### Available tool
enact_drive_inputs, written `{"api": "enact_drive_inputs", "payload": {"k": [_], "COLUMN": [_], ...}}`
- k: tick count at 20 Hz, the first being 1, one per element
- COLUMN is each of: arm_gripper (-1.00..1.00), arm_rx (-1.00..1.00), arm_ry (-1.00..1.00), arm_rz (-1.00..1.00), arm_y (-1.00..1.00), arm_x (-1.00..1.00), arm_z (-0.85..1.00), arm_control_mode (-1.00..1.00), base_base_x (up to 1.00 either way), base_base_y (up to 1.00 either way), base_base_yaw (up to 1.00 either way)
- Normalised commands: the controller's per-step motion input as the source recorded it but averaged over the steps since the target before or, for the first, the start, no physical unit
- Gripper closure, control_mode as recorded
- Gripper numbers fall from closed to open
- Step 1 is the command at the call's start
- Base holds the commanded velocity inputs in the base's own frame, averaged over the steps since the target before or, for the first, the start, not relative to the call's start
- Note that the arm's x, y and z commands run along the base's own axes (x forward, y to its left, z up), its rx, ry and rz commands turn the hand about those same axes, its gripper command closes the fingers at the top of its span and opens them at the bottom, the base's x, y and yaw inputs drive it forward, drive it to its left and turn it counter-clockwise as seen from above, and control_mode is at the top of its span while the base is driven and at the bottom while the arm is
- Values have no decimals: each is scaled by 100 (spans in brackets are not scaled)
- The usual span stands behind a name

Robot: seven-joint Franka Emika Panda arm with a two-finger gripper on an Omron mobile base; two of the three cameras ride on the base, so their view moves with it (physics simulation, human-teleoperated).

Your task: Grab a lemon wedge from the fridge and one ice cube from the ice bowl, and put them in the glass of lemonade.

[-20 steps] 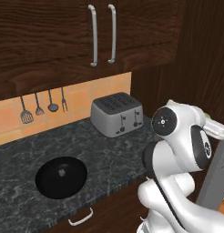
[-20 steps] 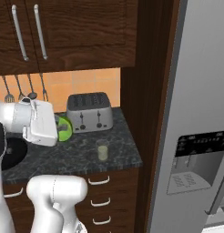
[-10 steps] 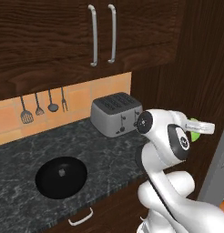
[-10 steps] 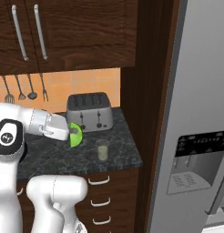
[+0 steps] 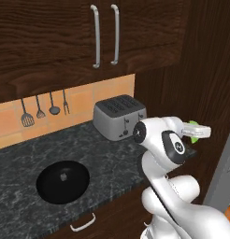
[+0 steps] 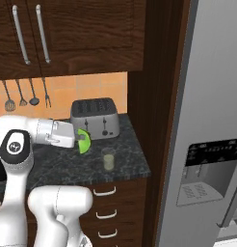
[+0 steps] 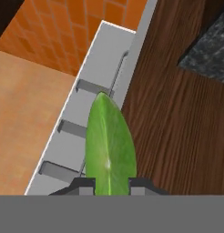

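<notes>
My gripper [image 7: 109, 185] is shut on the lemon wedge [image 7: 109, 145], a bright green pointed slice that sticks out between the fingertips [image 7: 85, 184]. In the right base view the gripper [image 6: 78, 139] holds the wedge [image 6: 85, 143] above the counter, up and to the left of the glass of lemonade [image 6: 109, 158]. The wedge [image 5: 194, 132] also shows at the hand's end in the left base view. The black ice bowl [image 5: 63, 181] sits at the counter's front left with a tiny pale ice cube [image 5: 63, 176] in it. The grey fridge [image 6: 207, 111] stands at the right.
A steel toaster [image 6: 95, 125] stands at the back of the dark stone counter [image 6: 125, 164], just behind the glass. Utensils [image 5: 44, 109] hang on the orange tile wall. Wooden cabinets [image 5: 103, 32] hang overhead, and a dark wood panel [image 6: 156, 96] separates counter and fridge.
The arm has swung and stretched out, carrying the lemon wedge to the right over the counter, closer to the glass. The grip on the wedge stays the same.
</notes>
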Motion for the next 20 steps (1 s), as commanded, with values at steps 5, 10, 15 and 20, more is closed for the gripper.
{"api": "enact_drive_inputs", "payload": {"k": [5, 10, 15, 20], "arm_gripper": [100, 100, 100, 100], "arm_rx": [0, 1, 0, 0], "arm_ry": [-13, -1, 0, 0], "arm_rz": [0, 0, 0, 0], "arm_y": [0, 0, 0, 0], "arm_x": [6, 18, 38, 39], "arm_z": [-23, -11, -29, -29], "arm_control_mode": [-100, -100, -100, -100], "base_base_x": [0, 0, 0, 0], "base_base_y": [0, 0, 0, 0], "base_base_yaw": [0, 0, 0, 0]}}
